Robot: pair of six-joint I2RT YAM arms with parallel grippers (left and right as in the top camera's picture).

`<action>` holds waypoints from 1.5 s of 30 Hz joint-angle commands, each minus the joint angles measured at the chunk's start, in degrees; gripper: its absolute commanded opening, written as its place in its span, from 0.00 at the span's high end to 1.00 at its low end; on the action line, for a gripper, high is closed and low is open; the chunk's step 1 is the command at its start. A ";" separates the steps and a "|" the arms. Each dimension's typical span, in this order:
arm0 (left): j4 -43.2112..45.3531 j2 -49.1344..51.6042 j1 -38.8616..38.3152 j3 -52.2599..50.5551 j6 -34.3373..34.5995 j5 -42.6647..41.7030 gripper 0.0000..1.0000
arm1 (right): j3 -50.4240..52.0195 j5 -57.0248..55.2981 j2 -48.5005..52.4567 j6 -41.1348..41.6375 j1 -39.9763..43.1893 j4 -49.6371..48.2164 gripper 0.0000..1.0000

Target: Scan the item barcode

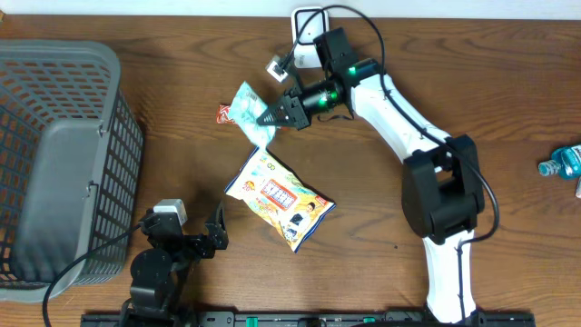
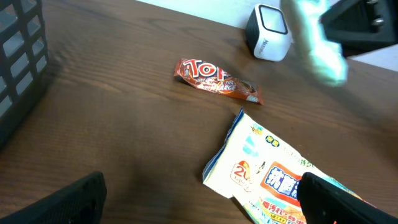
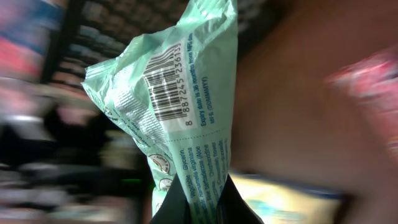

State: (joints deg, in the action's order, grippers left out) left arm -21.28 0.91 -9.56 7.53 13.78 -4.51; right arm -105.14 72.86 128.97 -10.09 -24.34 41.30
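Mint-green packet [image 3: 180,93] pinched tight in right hand [image 1: 272,115].

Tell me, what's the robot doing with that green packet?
The right gripper is shut on a green packet, holding it near the white scanner; its barcode shows in the wrist view. The left gripper is open and empty. A yellow snack bag and a red candy bar lie on the table.
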 commanded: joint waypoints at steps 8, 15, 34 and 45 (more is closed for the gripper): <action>-1.01 -0.24 -0.22 -0.90 0.70 0.31 0.02 | -0.02 12.83 2.40 79.49 5.44 -22.05 0.99; -1.01 -0.24 -0.22 -0.90 0.70 0.31 0.02 | -0.02 11.41 6.78 107.12 11.82 -36.11 0.99; -1.01 -0.24 -0.22 -0.90 0.70 0.31 0.02 | -1.49 -8.96 14.53 127.54 16.83 -71.32 0.99; -1.01 -0.24 -0.22 -0.90 0.72 0.31 0.02 | -1.73 -16.65 14.62 126.57 13.11 -78.18 0.99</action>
State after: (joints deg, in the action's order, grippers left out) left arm -21.28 0.91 -9.56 7.53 13.80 -4.51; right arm -105.58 60.12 143.85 117.01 -9.23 -36.77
